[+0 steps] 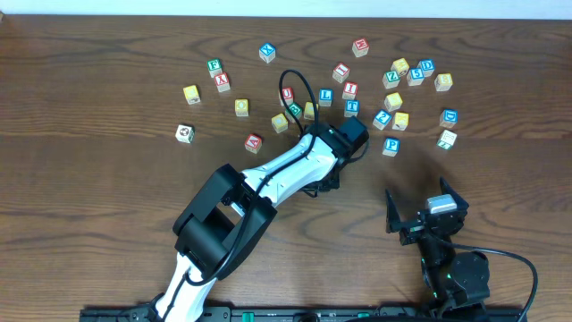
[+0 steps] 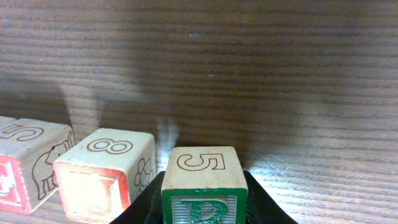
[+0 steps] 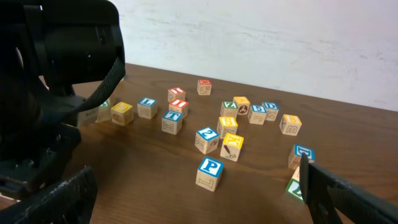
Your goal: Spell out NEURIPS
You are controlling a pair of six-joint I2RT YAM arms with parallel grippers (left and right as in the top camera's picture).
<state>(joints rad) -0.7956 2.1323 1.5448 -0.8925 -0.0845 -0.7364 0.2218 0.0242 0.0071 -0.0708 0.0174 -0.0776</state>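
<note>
My left gripper (image 2: 205,200) is shut on a wooden cube with a green R (image 2: 202,180) and a 5 on top, held low over the table. Just left of it stand a red U cube (image 2: 102,180) and, at the frame edge, a red-lettered cube (image 2: 25,165), side by side in a row. In the overhead view the left arm (image 1: 295,165) hides this row and the held cube. My right gripper (image 1: 424,204) stands open with nothing in it near the front right. A blue P cube (image 1: 391,146) (image 3: 210,173) sits alone ahead of it.
Many other letter cubes lie scattered over the far half of the table, among them a red X cube (image 1: 222,82), a white cube (image 1: 185,132) and a cluster at the right (image 1: 416,76). The left arm (image 3: 56,81) fills the left of the right wrist view.
</note>
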